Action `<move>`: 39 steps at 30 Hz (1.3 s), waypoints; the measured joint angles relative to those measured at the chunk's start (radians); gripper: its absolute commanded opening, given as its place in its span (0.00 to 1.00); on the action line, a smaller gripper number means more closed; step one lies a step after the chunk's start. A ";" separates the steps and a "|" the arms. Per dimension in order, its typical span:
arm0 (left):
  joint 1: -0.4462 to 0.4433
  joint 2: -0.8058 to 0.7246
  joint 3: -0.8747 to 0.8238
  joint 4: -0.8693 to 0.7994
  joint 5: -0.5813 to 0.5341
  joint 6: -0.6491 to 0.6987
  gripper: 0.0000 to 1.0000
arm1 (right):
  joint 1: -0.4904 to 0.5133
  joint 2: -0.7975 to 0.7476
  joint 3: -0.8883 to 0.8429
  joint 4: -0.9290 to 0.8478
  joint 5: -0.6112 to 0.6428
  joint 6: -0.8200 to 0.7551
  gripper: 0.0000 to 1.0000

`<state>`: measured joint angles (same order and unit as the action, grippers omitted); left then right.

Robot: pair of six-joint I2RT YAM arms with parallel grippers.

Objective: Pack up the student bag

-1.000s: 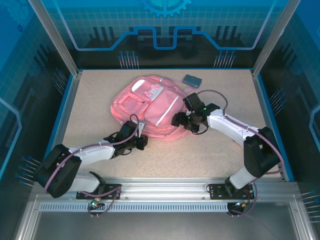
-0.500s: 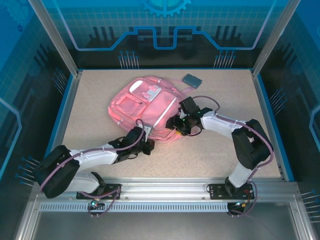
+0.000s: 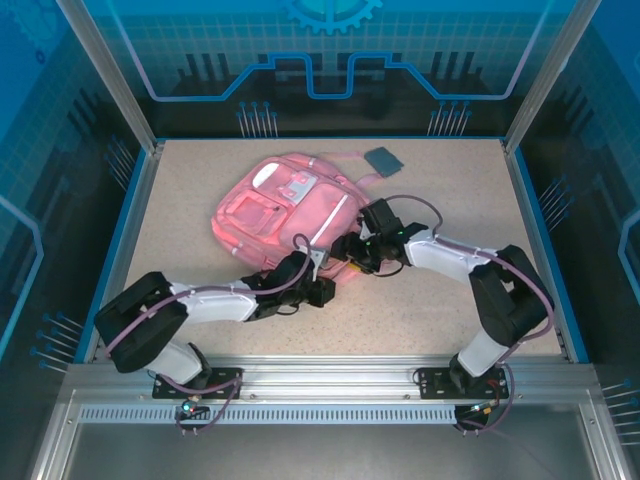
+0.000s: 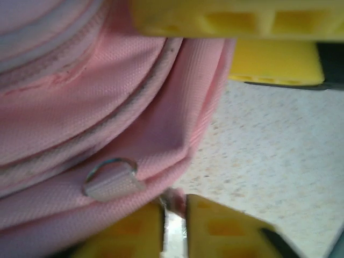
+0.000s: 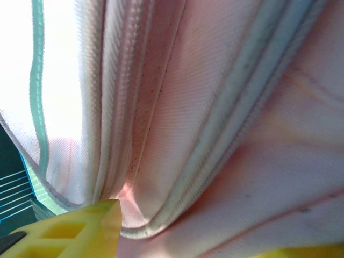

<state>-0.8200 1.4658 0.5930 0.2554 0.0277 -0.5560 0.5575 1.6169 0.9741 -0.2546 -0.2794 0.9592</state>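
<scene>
The student bag (image 3: 285,205), pink with pale stripes, lies flat at mid-table, front pockets up. My left gripper (image 3: 322,272) is at its near right corner. In the left wrist view its yellow fingers (image 4: 226,228) stand close together, and the left gripper (image 4: 174,226) pinches a thin pale tab at the bag's edge (image 4: 97,107). A metal zip ring (image 4: 110,180) hangs beside it. My right gripper (image 3: 348,250) meets the same corner from the right. The right gripper (image 5: 188,244) has a fold of bag fabric (image 5: 215,107) between its spread fingers (image 5: 80,231).
A flat dark blue book (image 3: 383,159) lies at the back right, next to the bag's strap. The speckled table (image 3: 430,320) has blue side walls and a metal rail along the near edge. Both arms converge on the bag's near right corner, close together.
The left arm has swung right along the bag's near edge to its corner. The right gripper has moved left and nearer, onto the same corner. The bag has shifted slightly left.
</scene>
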 measured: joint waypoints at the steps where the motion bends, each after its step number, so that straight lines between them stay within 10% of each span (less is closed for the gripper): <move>1: 0.006 -0.025 0.002 -0.021 0.008 0.000 0.52 | -0.006 -0.014 0.000 -0.016 0.012 -0.016 0.59; 10: 0.160 -0.217 0.098 -0.349 -0.001 -0.035 0.76 | 0.003 -0.071 0.029 -0.227 0.191 -0.225 0.58; 19: 0.315 -0.309 0.099 -0.528 -0.008 -0.156 0.86 | 0.271 -0.062 0.096 -0.293 0.362 -0.336 0.58; 39: 0.352 -0.351 0.097 -0.610 -0.039 -0.327 0.93 | 0.425 0.214 0.227 -0.311 0.568 -0.175 0.32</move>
<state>-0.4683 1.1149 0.6899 -0.3546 -0.0109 -0.8829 0.9829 1.8305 1.2011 -0.5652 0.2882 0.7845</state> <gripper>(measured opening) 0.929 0.362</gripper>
